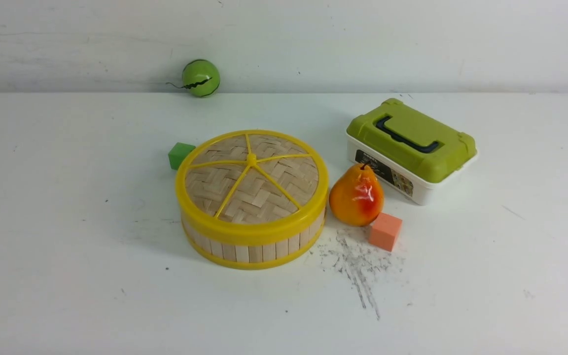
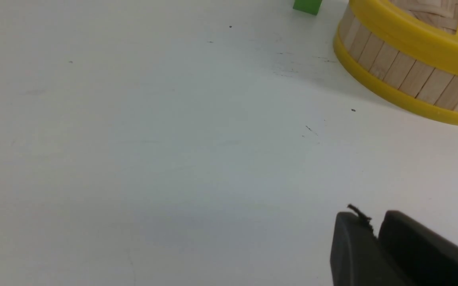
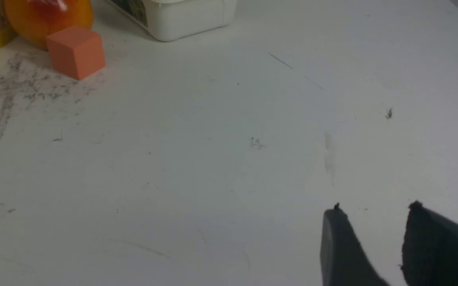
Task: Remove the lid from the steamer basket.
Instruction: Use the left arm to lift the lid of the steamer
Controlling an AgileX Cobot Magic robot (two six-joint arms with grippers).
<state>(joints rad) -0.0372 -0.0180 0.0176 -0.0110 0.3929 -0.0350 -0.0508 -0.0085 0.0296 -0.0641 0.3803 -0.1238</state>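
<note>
In the front view neither arm shows, so I judge the task at its approach step. The lid point(image 1: 252, 175) sits flat and fully seated on the steamer basket point(image 1: 257, 251) near the middle of the table point(image 1: 67, 246). A pear point(image 1: 356, 197) lies just beside the basket at 3 o'clock, a box with a green top point(image 1: 412, 148) at 2 o'clock and a green cube point(image 1: 180, 154) at 10 o'clock. Both containers are closed, so I cannot tell what is in either. In the left wrist view, the left end effector point(image 2: 374, 226) hovers over bare table with its jaws all but together and nothing between them; the basket is well apart from it. In the right wrist view, the right end effector point(image 3: 376, 210) stands partly open and empty, far from the pear and the box. Next, I think one arm must reach in, spread wide enough for the thick yellow rim, and lift straight up without dragging the basket.
</note>
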